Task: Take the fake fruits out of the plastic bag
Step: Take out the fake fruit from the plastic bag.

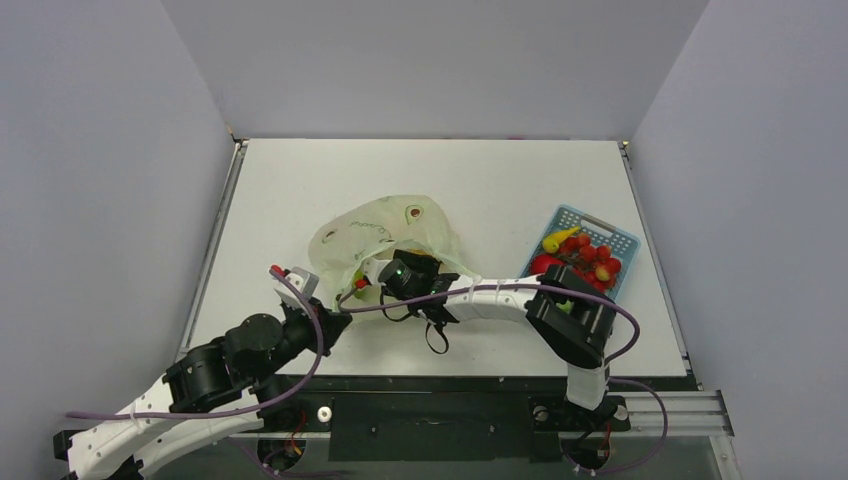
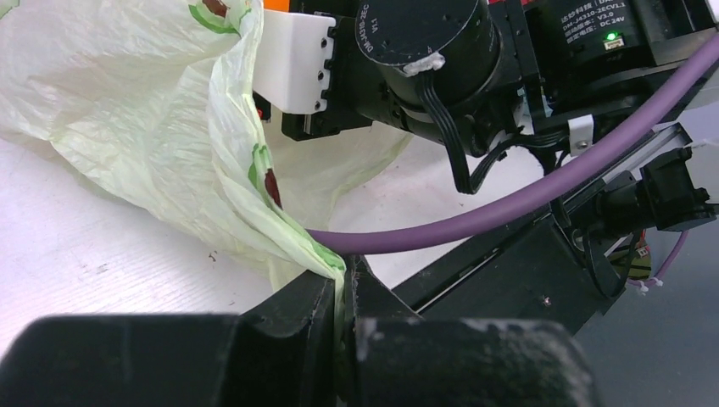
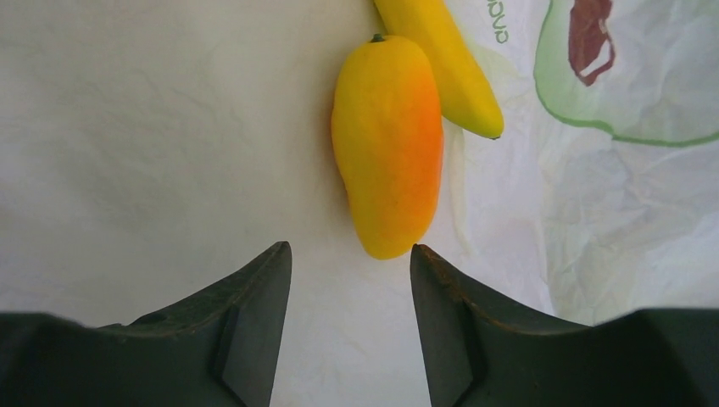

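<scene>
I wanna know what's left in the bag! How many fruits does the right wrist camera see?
2. An orange-yellow mango lies ahead of the right gripper; a yellow banana-shaped fruit lies beside its upper right. Others may hide in the plastic bag.

A robotics lab test cell. A white tabletop point(image 1: 480, 180) stands boxed in by plain grey partition walls point(image 1: 420, 60) on three sides. The left arm point(image 1: 215, 370) and right arm point(image 1: 495, 298) are bolted to a metal rail point(image 1: 670, 408) along its near edge, trailing purple cables point(image 2: 475, 225). The props are glossy fake fruits point(image 1: 590, 262) in a blue basket point(image 1: 590, 218) and a crumpled plastic bag point(image 1: 385, 225).
</scene>
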`<action>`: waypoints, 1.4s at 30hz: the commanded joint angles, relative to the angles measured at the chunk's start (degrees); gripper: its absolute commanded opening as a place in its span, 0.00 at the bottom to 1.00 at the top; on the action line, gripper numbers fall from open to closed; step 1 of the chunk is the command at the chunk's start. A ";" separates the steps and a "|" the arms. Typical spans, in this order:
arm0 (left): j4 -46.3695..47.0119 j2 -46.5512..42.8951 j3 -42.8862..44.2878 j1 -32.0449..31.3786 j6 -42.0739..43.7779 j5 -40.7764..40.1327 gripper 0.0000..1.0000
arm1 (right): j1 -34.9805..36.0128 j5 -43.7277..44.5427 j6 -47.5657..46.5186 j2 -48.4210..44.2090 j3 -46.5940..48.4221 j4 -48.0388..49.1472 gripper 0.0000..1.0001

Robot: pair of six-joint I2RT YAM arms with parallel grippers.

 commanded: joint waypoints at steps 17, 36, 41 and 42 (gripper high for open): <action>3.26 0.59 0.96 -0.43 -0.39 -0.53 0.00 | -8.74 -6.10 -0.74 7.78 6.42 8.39 0.70; 3.09 1.06 1.05 -0.41 -0.44 -0.83 0.00 | -7.15 -4.80 -2.41 7.56 5.34 14.74 0.13; 3.15 1.05 0.94 -0.47 -0.46 -0.83 0.00 | -6.25 -6.50 0.46 2.15 1.71 14.50 0.01; 3.11 1.09 0.98 -0.49 -0.44 -0.83 0.00 | -6.04 -6.82 0.81 1.43 0.49 14.35 0.00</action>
